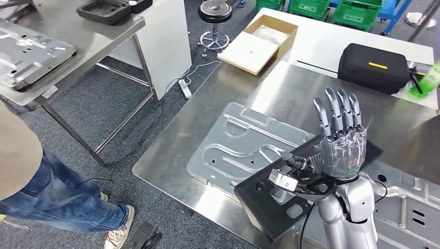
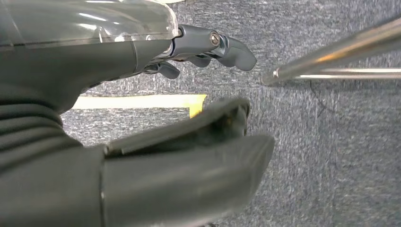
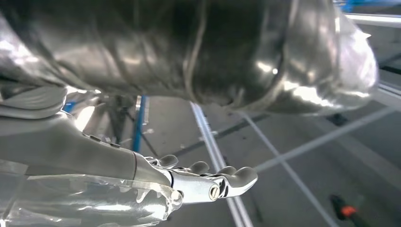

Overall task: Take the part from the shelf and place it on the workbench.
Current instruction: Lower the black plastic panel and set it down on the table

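A flat black part (image 1: 270, 202) lies tilted at the front edge of the steel workbench (image 1: 290, 88), resting partly on a silver stamped plate (image 1: 238, 148). My right hand (image 1: 342, 148) stands over the black part with its fingers straight up and its thumb pointing left; nothing is gripped. In the right wrist view the right hand (image 3: 142, 170) shows its fingers stretched out with nothing in them. My left hand (image 2: 94, 52) hangs over grey carpet, fingers slightly curled and apart from the thumb, holding nothing.
A person in jeans (image 1: 46, 197) stands at the left beside a second table (image 1: 78, 36) carrying metal plates. Farther back on the workbench are a black case (image 1: 373, 67), a cardboard box (image 1: 259, 44) and a green bottle (image 1: 428, 80). Another silver plate (image 1: 410, 207) lies to the right.
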You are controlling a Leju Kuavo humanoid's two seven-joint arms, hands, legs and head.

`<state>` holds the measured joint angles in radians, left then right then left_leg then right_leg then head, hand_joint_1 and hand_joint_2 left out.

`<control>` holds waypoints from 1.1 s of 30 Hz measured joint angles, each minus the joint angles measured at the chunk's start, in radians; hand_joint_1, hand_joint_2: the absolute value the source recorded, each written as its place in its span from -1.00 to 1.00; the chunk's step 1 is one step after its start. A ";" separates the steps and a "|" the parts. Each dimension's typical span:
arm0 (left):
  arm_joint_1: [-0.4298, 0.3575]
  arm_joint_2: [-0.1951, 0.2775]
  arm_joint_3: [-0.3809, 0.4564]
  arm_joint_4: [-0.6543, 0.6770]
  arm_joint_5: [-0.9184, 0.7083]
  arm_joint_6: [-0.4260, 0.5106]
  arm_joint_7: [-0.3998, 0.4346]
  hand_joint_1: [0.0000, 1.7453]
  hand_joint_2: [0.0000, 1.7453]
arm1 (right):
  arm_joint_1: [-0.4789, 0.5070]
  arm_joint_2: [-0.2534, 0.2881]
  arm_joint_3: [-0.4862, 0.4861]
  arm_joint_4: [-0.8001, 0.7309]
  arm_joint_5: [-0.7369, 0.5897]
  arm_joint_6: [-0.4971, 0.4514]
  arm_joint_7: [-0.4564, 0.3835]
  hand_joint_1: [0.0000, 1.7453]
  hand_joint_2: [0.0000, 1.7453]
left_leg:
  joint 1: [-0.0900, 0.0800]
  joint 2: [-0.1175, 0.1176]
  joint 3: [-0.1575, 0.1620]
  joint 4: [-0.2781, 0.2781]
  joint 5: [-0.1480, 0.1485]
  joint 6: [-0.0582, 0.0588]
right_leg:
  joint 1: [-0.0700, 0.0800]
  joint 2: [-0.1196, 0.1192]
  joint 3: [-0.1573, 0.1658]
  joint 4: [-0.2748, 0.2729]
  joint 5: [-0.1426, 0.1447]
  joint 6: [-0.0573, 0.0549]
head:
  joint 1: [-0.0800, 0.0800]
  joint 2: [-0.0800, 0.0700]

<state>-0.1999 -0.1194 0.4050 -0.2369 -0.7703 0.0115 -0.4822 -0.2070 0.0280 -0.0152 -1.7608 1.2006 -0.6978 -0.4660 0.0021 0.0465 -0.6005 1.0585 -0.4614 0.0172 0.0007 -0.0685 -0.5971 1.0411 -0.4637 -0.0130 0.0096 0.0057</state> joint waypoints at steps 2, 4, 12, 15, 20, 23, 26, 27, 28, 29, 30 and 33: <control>-0.002 -0.001 -0.002 0.000 0.002 -0.001 0.000 -1.00 -1.00 | -0.001 0.000 0.010 -0.007 0.011 0.000 0.007 -1.00 -1.00 | -0.008 0.004 0.008 -0.025 0.001 0.008 | 0.003 -0.016 0.002 0.000 -0.002 0.009 | 0.000 0.000; 0.000 -0.002 -0.004 0.000 0.005 -0.001 0.000 -1.00 -1.00 | -0.004 0.000 0.018 -0.014 0.020 0.000 0.014 -1.00 -1.00 | -0.004 -0.016 0.010 -0.034 0.009 0.018 | 0.001 -0.021 0.003 0.004 -0.008 0.018 | 0.000 0.000; 0.001 -0.008 -0.006 0.000 0.011 -0.002 0.002 -1.00 -1.00 | -0.010 -0.004 0.039 -0.026 0.051 -0.001 0.037 -1.00 -1.00 | 0.004 -0.098 0.012 -0.038 0.021 0.031 | -0.017 0.069 -0.086 0.200 -0.077 0.041 | 0.001 0.000; -0.002 -0.011 -0.007 0.000 0.012 -0.001 0.004 -1.00 -1.00 | -0.021 -0.009 0.050 -0.029 0.064 -0.001 0.047 -1.00 -1.00 | 0.006 -0.132 0.006 -0.029 0.018 0.018 | -0.025 0.124 -0.009 0.030 -0.004 0.040 | 0.000 0.000; 0.002 -0.013 -0.008 0.000 0.014 -0.001 0.006 -1.00 -1.00 | -0.040 -0.018 0.071 -0.034 0.081 -0.001 0.060 -1.00 -1.00 | 0.013 -0.152 -0.013 -0.017 0.014 -0.013 | -0.023 0.109 0.010 -0.011 0.002 0.017 | -0.001 0.000; -0.001 -0.013 -0.008 0.000 0.014 0.000 0.006 -1.00 -1.00 | -0.047 -0.022 0.084 -0.035 0.089 -0.001 0.068 -1.00 -1.00 | 0.011 -0.082 -0.079 0.124 -0.062 -0.021 | -0.021 0.069 0.018 -0.022 0.005 0.001 | -0.006 0.000; 0.000 -0.014 -0.011 0.000 0.014 0.000 0.006 -1.00 -1.00 | -0.051 -0.027 0.093 -0.034 0.096 -0.001 0.077 -1.00 -1.00 | 0.011 -0.059 -0.130 0.226 -0.087 -0.024 | -0.015 0.027 0.018 -0.020 0.002 -0.003 | -0.006 0.000; 0.001 -0.014 -0.011 0.000 0.014 0.000 0.006 -1.00 -1.00 | -0.053 -0.029 0.096 -0.034 0.097 -0.001 0.080 -1.00 -1.00 | 0.011 -0.053 -0.113 0.195 -0.063 -0.023 | -0.014 0.014 0.018 -0.019 0.000 -0.003 | -0.006 0.000; 0.002 -0.014 -0.011 0.000 0.014 0.000 0.006 -1.00 -1.00 | -0.055 -0.029 0.100 -0.034 0.097 -0.001 0.083 -1.00 -1.00 | 0.010 -0.040 -0.080 0.136 -0.031 -0.020 | -0.014 0.003 0.020 -0.018 -0.002 -0.001 | -0.006 0.000; 0.001 -0.014 -0.012 0.000 0.014 0.000 0.006 -1.00 -1.00 | -0.057 -0.030 0.103 -0.034 0.097 -0.001 0.084 -1.00 -1.00 | 0.006 -0.016 -0.045 0.069 -0.006 -0.016 | -0.011 -0.007 0.021 -0.017 -0.004 0.002 | -0.006 0.000; -0.001 -0.014 -0.012 0.000 0.014 0.001 0.006 -1.00 -1.00 | -0.060 -0.032 0.105 -0.034 0.096 -0.001 0.086 -1.00 -1.00 | 0.002 0.003 -0.017 0.015 0.010 -0.011 | -0.008 -0.017 0.022 -0.015 -0.007 0.006 | -0.005 0.000; -0.004 -0.014 -0.012 0.000 0.014 0.002 0.006 -1.00 -1.00 | -0.066 -0.037 0.110 -0.034 0.094 -0.001 0.092 -1.00 -1.00 | -0.007 0.007 0.001 -0.034 0.019 0.008 | -0.003 -0.047 0.026 -0.015 -0.011 0.020 | -0.004 0.000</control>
<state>-0.2040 -0.1331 0.3925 -0.2372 -0.7559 0.0131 -0.4762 -0.2733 -0.0086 0.0947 -1.7952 1.2944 -0.6989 -0.3735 -0.0051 0.0532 -0.5998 1.0241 -0.4425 0.0247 -0.0023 -0.1157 -0.5712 1.0265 -0.4743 0.0073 0.0054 0.0057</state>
